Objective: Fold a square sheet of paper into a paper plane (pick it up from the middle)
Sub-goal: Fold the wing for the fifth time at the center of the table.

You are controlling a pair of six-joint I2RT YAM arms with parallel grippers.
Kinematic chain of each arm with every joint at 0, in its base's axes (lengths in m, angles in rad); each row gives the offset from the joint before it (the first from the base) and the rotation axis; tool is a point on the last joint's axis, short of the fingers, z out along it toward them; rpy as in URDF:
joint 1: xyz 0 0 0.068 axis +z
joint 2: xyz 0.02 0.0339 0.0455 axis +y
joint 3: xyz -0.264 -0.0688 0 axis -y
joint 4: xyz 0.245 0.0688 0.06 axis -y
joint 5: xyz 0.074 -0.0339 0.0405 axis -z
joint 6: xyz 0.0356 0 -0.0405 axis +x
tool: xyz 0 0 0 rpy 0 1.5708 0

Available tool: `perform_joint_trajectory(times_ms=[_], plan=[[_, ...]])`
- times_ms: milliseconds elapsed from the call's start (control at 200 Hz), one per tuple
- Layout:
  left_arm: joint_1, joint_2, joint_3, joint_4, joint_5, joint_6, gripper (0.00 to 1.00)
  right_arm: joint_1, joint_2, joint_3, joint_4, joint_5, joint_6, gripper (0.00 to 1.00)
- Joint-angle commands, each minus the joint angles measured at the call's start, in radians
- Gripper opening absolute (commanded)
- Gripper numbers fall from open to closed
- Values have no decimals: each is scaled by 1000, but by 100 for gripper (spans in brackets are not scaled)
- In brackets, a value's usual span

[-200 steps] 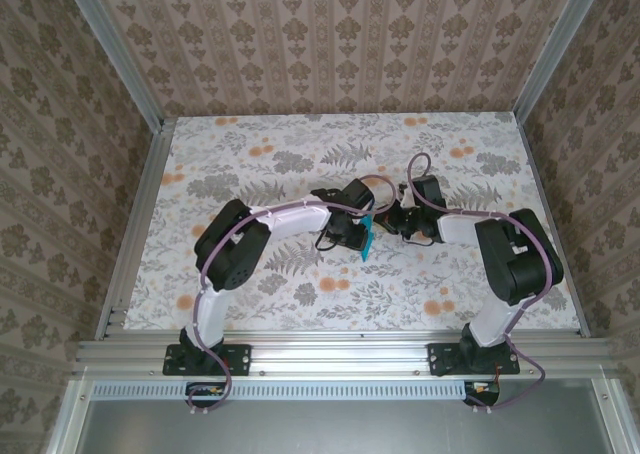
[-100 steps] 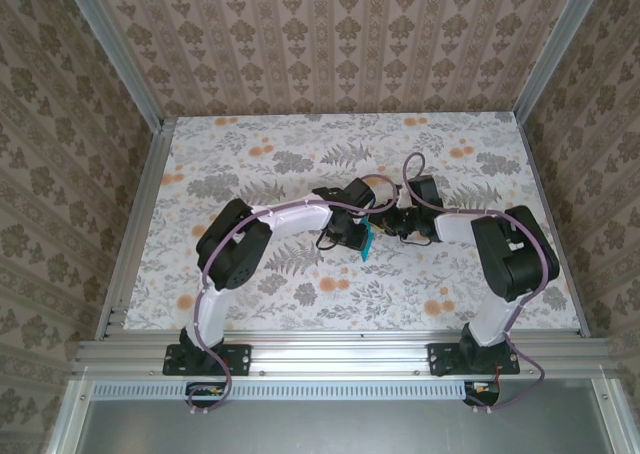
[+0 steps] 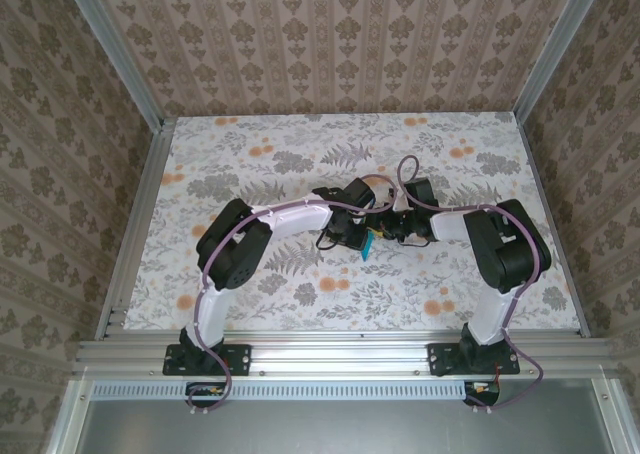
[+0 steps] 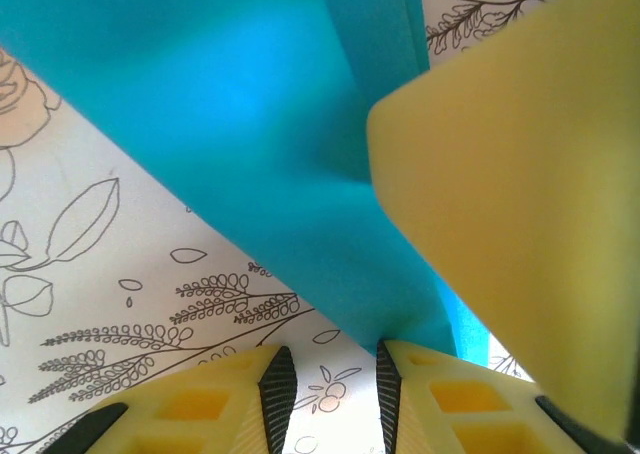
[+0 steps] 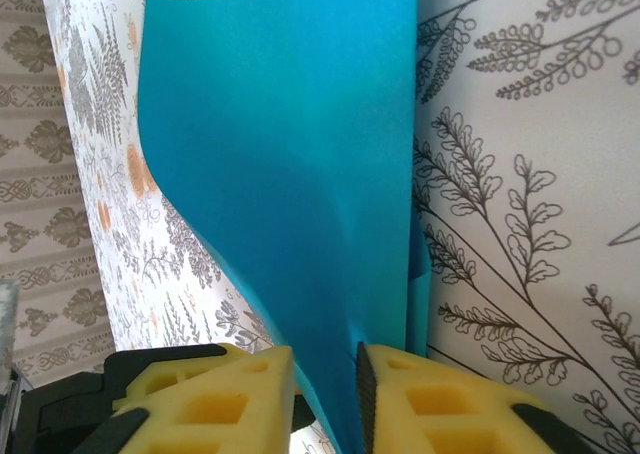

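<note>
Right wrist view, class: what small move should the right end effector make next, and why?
Probably close the right end effector gently on the square sheet of paper: the sheet passes between its jaws with a little gap beside it, so the hold looks loose.

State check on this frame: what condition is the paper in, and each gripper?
square sheet of paper: creased and curved, standing up between both grippers.
left gripper: jaws slightly apart, table showing through the gap, paper's corner at one finger.
right gripper: paper runs down between its fingers; pinched or loose, cannot tell.
</note>
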Motion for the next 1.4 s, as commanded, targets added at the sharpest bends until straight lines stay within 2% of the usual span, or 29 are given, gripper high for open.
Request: perform_joint_trajectory(times_ms=[0,375,875,1190,1395], plan=[[-10,89,-41,-71,-1,14,33,6,18,23,-38,18,-28,21],[32,-74,-131,95,62,-66,33,4,11,17,-74,75,-31,16],[120,-219,-410,578,189,-311,34,1,17,14,-69,83,-29,14],[121,-218,-483,777,225,-389,34,1,26,14,-69,83,-28,14],[123,-212,-471,790,217,-381,34,2,32,14,-68,82,-27,13]])
